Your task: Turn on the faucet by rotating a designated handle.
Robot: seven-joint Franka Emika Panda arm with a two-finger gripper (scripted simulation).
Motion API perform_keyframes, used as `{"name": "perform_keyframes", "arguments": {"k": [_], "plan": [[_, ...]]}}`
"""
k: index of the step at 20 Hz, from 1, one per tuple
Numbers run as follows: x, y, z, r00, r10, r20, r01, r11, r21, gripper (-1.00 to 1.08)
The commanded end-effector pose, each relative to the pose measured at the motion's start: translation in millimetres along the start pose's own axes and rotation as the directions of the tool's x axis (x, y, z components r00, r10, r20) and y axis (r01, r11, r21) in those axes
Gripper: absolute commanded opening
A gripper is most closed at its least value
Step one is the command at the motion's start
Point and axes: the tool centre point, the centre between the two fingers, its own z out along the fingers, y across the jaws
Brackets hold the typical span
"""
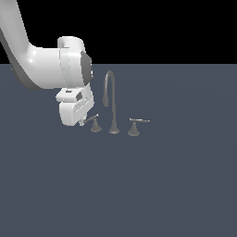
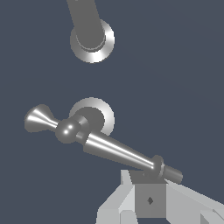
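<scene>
1. Flat dark slate-blue worktop [image 1: 176, 185] carries everything.
2. My white arm [image 1: 41, 65] comes in from the exterior view's left and bends down toward the fixture.
3. Small dull-grey metal faucet [image 1: 111, 99]: the tall thin gooseneck spout stands in the middle, with a short lever on each side.
4. My pale grey pincer [image 2: 151, 188] sits low at the lever on the exterior view's left. The wrist view shows one finger [image 2: 150, 199] under the bar's outer end, apparently touching; I can't tell the jaw gap.
5. That thin grey lever handle with a flared cone base [image 2: 118, 151] lies roughly level.
6. The twin lever [image 1: 137, 122] stands apart, right of the spout.
</scene>
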Motion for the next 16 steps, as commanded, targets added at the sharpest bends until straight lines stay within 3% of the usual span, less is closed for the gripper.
{"name": "perform_keyframes", "arguments": {"k": [1, 6, 7, 16], "plan": [[18.8, 3.6, 0.8, 1.000, 0.015, -0.008, -0.015, 1.000, -0.006, -1.00], [32.8, 12.2, 1.6, 1.000, 0.016, -0.010, -0.016, 1.000, -0.010, -1.00], [12.3, 12.1, -1.9, 1.000, -0.009, 0.003, 0.009, 1.000, -0.003, -1.00], [73.1, -1.9, 1.4, 1.000, 0.015, -0.009, -0.015, 1.000, -0.011, -1.00]]}}
